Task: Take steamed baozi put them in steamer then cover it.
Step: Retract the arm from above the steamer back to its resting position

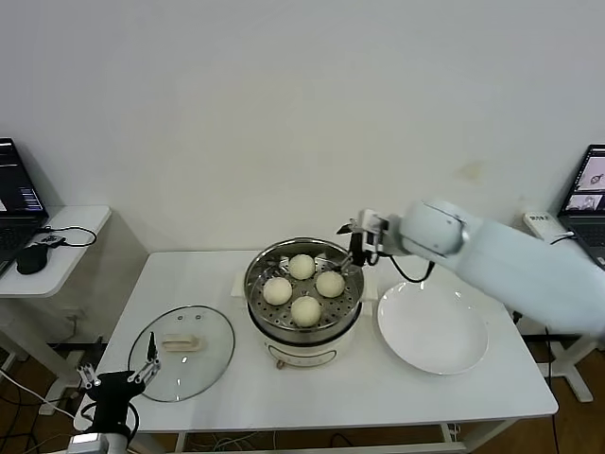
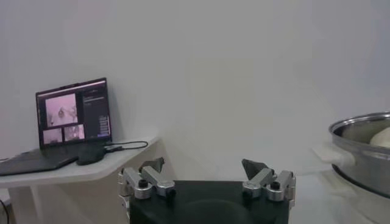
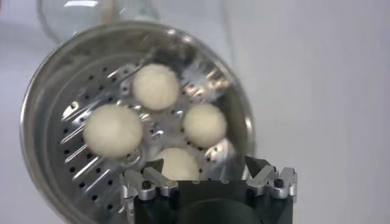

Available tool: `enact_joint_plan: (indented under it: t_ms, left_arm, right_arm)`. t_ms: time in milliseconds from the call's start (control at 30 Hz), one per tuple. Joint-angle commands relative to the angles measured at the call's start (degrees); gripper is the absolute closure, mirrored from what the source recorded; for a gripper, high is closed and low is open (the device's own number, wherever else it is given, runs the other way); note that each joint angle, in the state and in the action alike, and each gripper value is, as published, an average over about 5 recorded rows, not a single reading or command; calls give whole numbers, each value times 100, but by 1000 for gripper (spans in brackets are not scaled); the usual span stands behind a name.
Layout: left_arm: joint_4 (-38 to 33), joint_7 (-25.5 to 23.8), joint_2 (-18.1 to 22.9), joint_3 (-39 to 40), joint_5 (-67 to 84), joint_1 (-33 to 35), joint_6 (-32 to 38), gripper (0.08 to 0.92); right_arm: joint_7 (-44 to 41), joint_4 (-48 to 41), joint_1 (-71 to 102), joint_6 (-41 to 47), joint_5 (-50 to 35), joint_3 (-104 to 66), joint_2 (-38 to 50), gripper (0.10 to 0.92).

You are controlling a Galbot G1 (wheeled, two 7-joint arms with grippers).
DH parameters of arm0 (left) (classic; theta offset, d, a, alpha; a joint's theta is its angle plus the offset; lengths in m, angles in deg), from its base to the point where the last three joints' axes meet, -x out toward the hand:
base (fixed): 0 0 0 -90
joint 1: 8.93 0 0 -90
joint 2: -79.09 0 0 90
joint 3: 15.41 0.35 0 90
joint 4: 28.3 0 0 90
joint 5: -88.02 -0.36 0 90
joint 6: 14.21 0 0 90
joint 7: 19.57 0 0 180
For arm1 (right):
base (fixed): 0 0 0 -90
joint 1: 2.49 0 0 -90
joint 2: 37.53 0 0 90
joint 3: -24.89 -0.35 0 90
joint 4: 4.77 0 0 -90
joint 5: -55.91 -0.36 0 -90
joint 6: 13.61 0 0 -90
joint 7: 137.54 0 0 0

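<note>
Four cream-white baozi point(image 1: 304, 288) lie on the perforated tray inside the steel steamer point(image 1: 256, 274) at the table's middle; they also show in the right wrist view point(image 3: 156, 86). My right gripper point(image 1: 357, 248) hangs open and empty just above the steamer's far right rim point(image 3: 244, 115). The glass cover point(image 1: 182, 351) with its cream bar handle lies flat on the table to the steamer's left. My left gripper point(image 1: 118, 374) is open and empty at the table's front left corner, by the cover's near edge. The steamer's rim shows in the left wrist view point(image 2: 359, 125).
An empty white plate point(image 1: 433, 328) lies right of the steamer. A side table point(image 1: 57, 248) with a laptop and mouse stands at the far left. Another laptop point(image 1: 586, 194) is at the far right.
</note>
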Motion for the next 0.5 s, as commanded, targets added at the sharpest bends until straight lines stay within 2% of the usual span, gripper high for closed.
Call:
enact_joint_plan:
  t_ms: [33, 167, 300, 500]
  left_arm:
    - [55, -14, 32, 107, -22, 16, 25, 177]
    - [115, -46, 27, 174, -52, -3, 33, 177]
    - [273, -73, 30, 233, -218, -103, 33, 177]
    - [816, -270, -106, 195, -1829, -367, 330, 177]
  right_arm:
    - [1940, 1182, 5911, -2127, 1181, -5511, 141, 203]
    - [1651, 1378, 7496, -2977, 1656, -7120, -868, 202]
    - [1353, 1362, 8252, -3627, 1853, -8094, -1969, 203]
    - [984, 1409, 9075, -4263, 2007, -8968, -3294, 203]
